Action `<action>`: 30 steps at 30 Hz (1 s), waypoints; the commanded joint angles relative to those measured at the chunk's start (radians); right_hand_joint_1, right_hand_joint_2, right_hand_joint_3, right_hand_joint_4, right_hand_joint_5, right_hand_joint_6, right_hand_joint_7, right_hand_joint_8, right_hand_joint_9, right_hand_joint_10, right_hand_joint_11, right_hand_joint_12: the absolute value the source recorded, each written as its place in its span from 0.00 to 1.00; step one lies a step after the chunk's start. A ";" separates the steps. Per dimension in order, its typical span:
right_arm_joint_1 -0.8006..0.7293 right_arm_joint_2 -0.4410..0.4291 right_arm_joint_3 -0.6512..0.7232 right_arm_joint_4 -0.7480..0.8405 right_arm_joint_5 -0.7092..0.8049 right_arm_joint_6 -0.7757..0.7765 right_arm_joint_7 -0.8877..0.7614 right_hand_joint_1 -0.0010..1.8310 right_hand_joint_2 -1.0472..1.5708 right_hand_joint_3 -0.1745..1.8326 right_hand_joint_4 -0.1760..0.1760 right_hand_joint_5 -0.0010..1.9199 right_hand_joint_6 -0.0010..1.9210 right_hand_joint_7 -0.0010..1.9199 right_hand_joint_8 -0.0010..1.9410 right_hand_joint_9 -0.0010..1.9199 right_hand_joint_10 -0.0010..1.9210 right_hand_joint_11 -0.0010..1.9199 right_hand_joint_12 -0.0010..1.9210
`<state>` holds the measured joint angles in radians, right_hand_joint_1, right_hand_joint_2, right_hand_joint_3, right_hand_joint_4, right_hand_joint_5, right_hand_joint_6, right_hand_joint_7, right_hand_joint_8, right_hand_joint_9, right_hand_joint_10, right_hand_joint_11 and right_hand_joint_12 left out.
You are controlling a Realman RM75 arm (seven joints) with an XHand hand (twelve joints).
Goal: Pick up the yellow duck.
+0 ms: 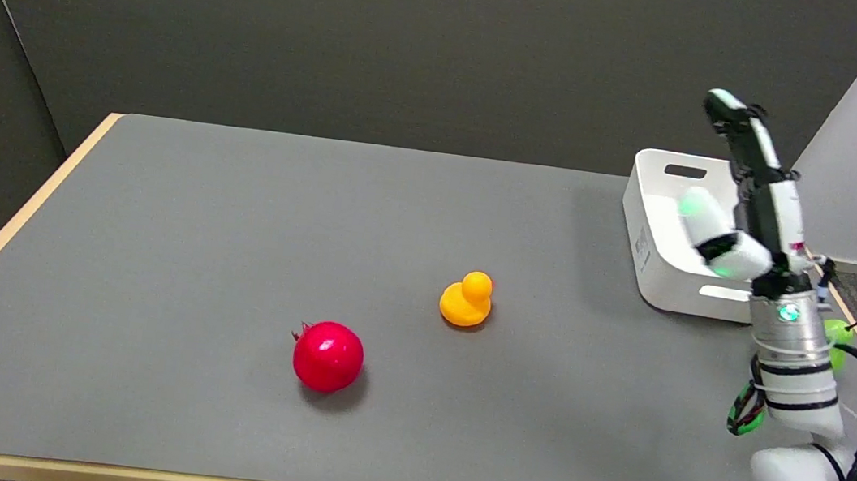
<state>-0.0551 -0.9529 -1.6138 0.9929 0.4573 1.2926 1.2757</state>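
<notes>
Surface: a grey table with a pale wooden edge along its left and near sides filled most of the head view.
Room: a dark grey wall stood behind the table, a lighter wall rose at the right, and a strip of floor showed past the table's right edge.
Yellow duck: it sat upright on the grey top, a little right of the middle, touching nothing.
Duck heading: its round head lay toward the far right of its body, so its long axis ran from near left to far right; the beak could not be made out.
Red pomegranate: it lay nearer the camera and left of the duck, apart from it.
White bin: it stood at the table's far right corner, well apart from the duck.
Green object: only partly seen behind the wrist, by the right edge.
Right hand: it was raised in the air in front of the bin, fingers stretched upward and the thumb out to the left, holding nothing, well right of the duck.
</notes>
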 commanded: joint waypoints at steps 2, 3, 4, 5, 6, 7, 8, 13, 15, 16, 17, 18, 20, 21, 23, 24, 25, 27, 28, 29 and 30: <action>0.046 0.011 -0.096 0.509 -0.388 -0.670 -0.572 0.30 0.64 0.57 0.31 0.09 0.22 0.10 0.16 0.03 0.27 0.00 0.34; 0.071 0.006 -0.127 0.526 -0.405 -0.717 -0.588 0.31 0.64 0.55 0.30 0.09 0.20 0.10 0.14 0.04 0.26 0.00 0.34; 0.087 0.003 -0.149 0.531 -0.410 -0.743 -0.590 0.31 0.64 0.54 0.29 0.09 0.19 0.10 0.13 0.04 0.25 0.00 0.34; 0.112 -0.002 -0.187 0.532 -0.411 -0.780 -0.590 0.31 0.64 0.54 0.29 0.09 0.19 0.10 0.13 0.04 0.25 0.00 0.34; 0.142 -0.005 -0.227 0.532 -0.407 -0.819 -0.590 0.31 0.64 0.54 0.28 0.09 0.20 0.10 0.13 0.04 0.25 0.00 0.34; 0.161 -0.007 -0.251 0.531 -0.406 -0.843 -0.590 0.31 0.64 0.55 0.28 0.09 0.20 0.10 0.13 0.04 0.24 0.00 0.34; 0.191 -0.011 -0.291 0.525 -0.406 -0.875 -0.590 0.31 0.64 0.55 0.28 0.09 0.20 0.10 0.13 0.04 0.24 0.00 0.34; 0.282 -0.045 -0.402 0.508 -0.414 -1.041 -0.610 0.31 0.64 0.54 0.27 0.10 0.20 0.13 0.14 0.06 0.27 0.00 0.37; 0.286 -0.048 -0.421 0.520 -0.414 -1.113 -0.640 0.31 0.64 0.54 0.29 0.10 0.21 0.14 0.15 0.07 0.29 0.00 0.40; 0.283 -0.048 -0.421 0.527 -0.414 -1.131 -0.645 0.31 0.64 0.54 0.29 0.11 0.21 0.14 0.15 0.07 0.29 0.00 0.40; 0.272 -0.048 -0.418 0.540 -0.414 -1.162 -0.650 0.30 0.64 0.56 0.29 0.11 0.23 0.14 0.17 0.07 0.30 0.00 0.41; 0.260 -0.047 -0.412 0.550 -0.414 -1.179 -0.652 0.30 0.63 0.57 0.29 0.10 0.25 0.14 0.20 0.07 0.31 0.00 0.43; 0.206 -0.041 -0.380 0.581 -0.414 -1.215 -0.662 0.30 0.63 0.58 0.29 0.11 0.26 0.14 0.21 0.07 0.32 0.00 0.44; 0.176 -0.038 -0.361 0.594 -0.413 -1.223 -0.666 0.29 0.63 0.58 0.29 0.11 0.26 0.15 0.21 0.08 0.32 0.00 0.44; 0.111 -0.037 -0.322 0.615 -0.413 -1.228 -0.669 0.29 0.63 0.58 0.29 0.11 0.26 0.15 0.22 0.08 0.33 0.00 0.45; 0.092 -0.036 -0.310 0.623 -0.412 -1.228 -0.669 0.28 0.63 0.58 0.28 0.11 0.26 0.15 0.22 0.08 0.33 0.00 0.45; 0.060 -0.035 -0.295 0.634 -0.412 -1.225 -0.669 0.28 0.63 0.58 0.28 0.12 0.27 0.16 0.22 0.08 0.33 0.00 0.45; 0.021 -0.034 -0.274 0.647 -0.414 -1.222 -0.669 0.27 0.63 0.57 0.27 0.12 0.27 0.16 0.23 0.09 0.34 0.00 0.46; 0.000 -0.034 -0.256 0.657 -0.414 -1.226 -0.669 0.26 0.63 0.57 0.26 0.12 0.27 0.17 0.23 0.09 0.34 0.00 0.47; -0.020 -0.035 -0.241 0.663 -0.414 -1.228 -0.669 0.26 0.63 0.57 0.26 0.12 0.27 0.17 0.23 0.09 0.34 0.00 0.47; -0.033 -0.036 -0.233 0.665 -0.414 -1.228 -0.669 0.26 0.63 0.55 0.26 0.13 0.26 0.18 0.22 0.10 0.34 0.00 0.48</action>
<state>0.0903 -0.9784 -1.9026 1.4892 0.0957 0.3204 0.7119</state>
